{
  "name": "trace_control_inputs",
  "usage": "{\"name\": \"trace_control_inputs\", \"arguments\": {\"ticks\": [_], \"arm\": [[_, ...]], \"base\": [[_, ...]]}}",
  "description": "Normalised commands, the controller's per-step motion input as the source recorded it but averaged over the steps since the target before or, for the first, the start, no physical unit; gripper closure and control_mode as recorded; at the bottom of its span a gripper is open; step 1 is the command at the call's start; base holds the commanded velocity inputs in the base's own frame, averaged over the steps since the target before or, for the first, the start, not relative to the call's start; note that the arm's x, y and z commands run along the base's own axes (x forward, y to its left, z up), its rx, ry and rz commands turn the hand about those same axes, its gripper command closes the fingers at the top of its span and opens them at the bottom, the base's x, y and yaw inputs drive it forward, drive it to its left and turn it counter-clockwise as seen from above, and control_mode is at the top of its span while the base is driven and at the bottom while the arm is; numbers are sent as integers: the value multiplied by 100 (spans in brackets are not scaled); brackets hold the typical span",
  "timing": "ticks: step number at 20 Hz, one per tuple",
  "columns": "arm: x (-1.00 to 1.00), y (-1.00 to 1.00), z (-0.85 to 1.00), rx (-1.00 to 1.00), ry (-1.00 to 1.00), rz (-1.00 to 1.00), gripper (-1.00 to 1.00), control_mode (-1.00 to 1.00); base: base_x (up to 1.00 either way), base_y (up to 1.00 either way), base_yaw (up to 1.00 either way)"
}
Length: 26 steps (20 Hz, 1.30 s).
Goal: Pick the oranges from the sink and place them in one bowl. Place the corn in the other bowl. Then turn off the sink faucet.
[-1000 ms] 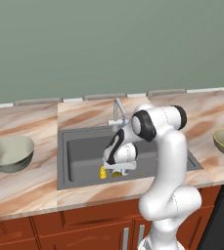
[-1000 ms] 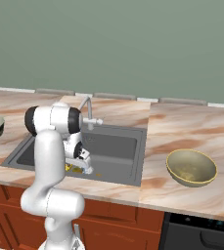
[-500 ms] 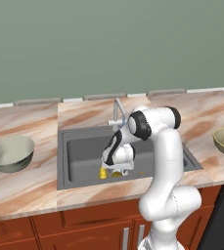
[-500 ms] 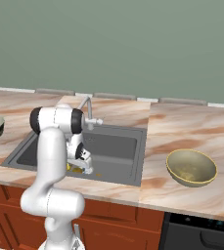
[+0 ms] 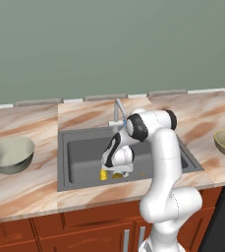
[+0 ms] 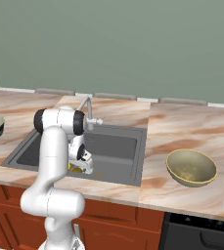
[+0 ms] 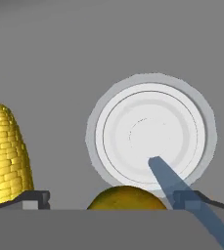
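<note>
Down in the dark-grey rectangular sink (image 5: pixel 84 157), the two-finger gripper (image 7: pixel 108 199) stands spread around a round orange fruit (image 7: pixel 127 197) by the pale drain (image 7: pixel 150 133), so closing off-centre may knock the yellow knobbly corn cob (image 7: pixel 5 155) beside it.

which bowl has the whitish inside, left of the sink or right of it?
The grey-green bowl on the counter left of the sink. Its inside looks pale cream, while the olive-khaki bowl on the right is yellowish inside and out.
</note>
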Motion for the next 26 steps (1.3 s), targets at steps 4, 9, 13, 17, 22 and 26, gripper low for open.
{"name": "trace_control_inputs", "arguments": {"ticks": [4,9,13,17,22,26], "arm": [[0,0,-10,0,0,-3,-100,-100],[0,0,-2,0,0,-3,-100,-100],[0,0,0,0,0,-2,-100,-100],[-1,0,-2,0,0,-2,-100,-100],[-14,0,-5,0,0,-2,-100,-100],[-16,0,-3,0,0,0,-100,-100]], "base": [[0,0,0],[0,0,0],[0,0,0],[0,0,0],[0,0,0],[0,0,0]]}}
